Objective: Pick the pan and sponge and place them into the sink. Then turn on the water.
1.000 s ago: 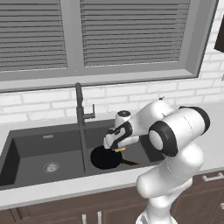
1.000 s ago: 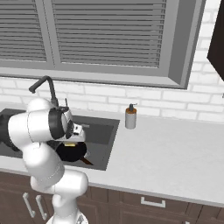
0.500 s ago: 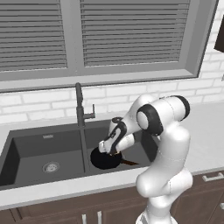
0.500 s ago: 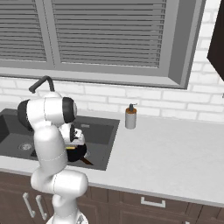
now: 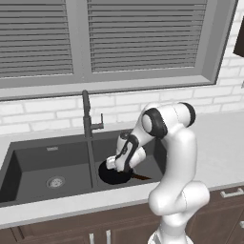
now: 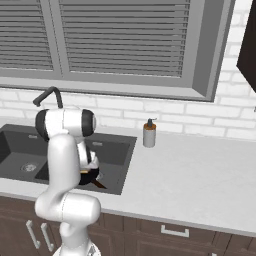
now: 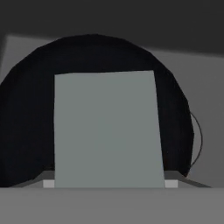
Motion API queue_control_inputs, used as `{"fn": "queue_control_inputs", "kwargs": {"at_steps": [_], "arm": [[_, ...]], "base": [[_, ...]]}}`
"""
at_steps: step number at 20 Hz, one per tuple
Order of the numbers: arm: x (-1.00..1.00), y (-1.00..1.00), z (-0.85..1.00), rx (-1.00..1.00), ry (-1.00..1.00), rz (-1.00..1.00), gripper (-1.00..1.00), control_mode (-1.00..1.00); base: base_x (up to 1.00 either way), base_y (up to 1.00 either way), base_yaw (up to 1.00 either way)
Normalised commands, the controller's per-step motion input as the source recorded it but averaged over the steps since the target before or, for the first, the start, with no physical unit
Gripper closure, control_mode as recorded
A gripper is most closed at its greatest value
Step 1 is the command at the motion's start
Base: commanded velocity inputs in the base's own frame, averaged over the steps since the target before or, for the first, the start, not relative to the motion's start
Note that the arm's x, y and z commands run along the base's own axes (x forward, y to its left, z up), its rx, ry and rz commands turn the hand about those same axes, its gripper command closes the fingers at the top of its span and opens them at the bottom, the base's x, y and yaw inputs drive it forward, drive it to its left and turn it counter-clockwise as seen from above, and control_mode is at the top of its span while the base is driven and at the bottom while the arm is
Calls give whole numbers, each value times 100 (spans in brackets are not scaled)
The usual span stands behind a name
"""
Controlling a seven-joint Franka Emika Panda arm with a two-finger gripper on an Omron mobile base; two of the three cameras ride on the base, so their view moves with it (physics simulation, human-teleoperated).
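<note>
The black pan (image 5: 114, 177) lies in the right basin of the dark grey sink (image 5: 38, 159), its brown handle (image 5: 141, 178) pointing right. My gripper (image 5: 113, 165) hangs just above the pan, reaching down into that basin. In the hand view a grey-faced rectangular block, the sponge (image 7: 105, 127), sits between the fingers, with the pan (image 7: 26, 109) round and dark behind it. My gripper (image 7: 108, 183) is shut on the sponge. From the right base view the gripper (image 6: 93, 173) is partly hidden behind my arm, over the pan (image 6: 90, 180) in the sink (image 6: 116, 150).
A dark faucet (image 5: 86, 119) stands behind the divider between the two basins, close to my forearm. The left basin has a round metal drain (image 5: 55, 181). A soap dispenser (image 6: 148, 134) stands on the counter right of the sink, by the brick wall.
The arm's upper links have swung upright and my hand has sunk a little lower and to the left over the pan. The pan has stayed put.
</note>
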Motion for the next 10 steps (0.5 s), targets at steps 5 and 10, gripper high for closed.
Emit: {"fn": "queue_control_inputs", "kwargs": {"at_steps": [5, 10], "arm": [[4, 0, -21, 0, 0, 0, 100, -100], [1, 2, -16, 0, 0, 0, 100, -100]], "base": [[0, 0, 0], [0, 0, 0]]}}
